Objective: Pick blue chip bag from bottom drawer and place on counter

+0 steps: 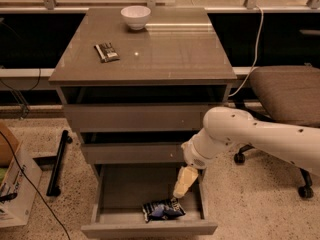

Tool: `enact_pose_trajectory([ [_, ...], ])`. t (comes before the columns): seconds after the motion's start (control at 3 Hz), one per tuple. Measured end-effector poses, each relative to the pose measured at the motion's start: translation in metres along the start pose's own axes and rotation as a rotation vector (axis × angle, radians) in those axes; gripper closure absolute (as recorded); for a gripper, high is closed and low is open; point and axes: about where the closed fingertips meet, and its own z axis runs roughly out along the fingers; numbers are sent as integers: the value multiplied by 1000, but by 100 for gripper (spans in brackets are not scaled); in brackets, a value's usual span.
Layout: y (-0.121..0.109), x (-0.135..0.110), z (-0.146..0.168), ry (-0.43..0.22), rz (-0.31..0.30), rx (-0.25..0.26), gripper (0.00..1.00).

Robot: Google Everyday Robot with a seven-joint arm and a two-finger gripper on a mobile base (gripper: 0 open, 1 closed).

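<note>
The blue chip bag (163, 209) lies wrinkled on the floor of the open bottom drawer (149, 229), near its front edge, right of centre. My gripper (184, 183) hangs from the white arm and points down into the drawer, just above and to the right of the bag. It does not hold anything that I can see. The counter (165, 49) is the glossy grey-brown top of the cabinet, above the two shut upper drawers.
A white bowl (135, 16) stands at the back of the counter and a flat dark striped packet (106, 51) lies at its left. An office chair (287, 91) stands to the right. A cardboard box (12, 184) and cables are on the floor at left.
</note>
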Motion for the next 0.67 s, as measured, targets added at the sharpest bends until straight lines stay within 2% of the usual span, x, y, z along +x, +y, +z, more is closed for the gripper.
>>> enact_pose_trajectory([
  [0.33, -11, 15, 59, -19, 20, -46, 0],
  [0.67, -5, 22, 76, -19, 34, -77, 0],
])
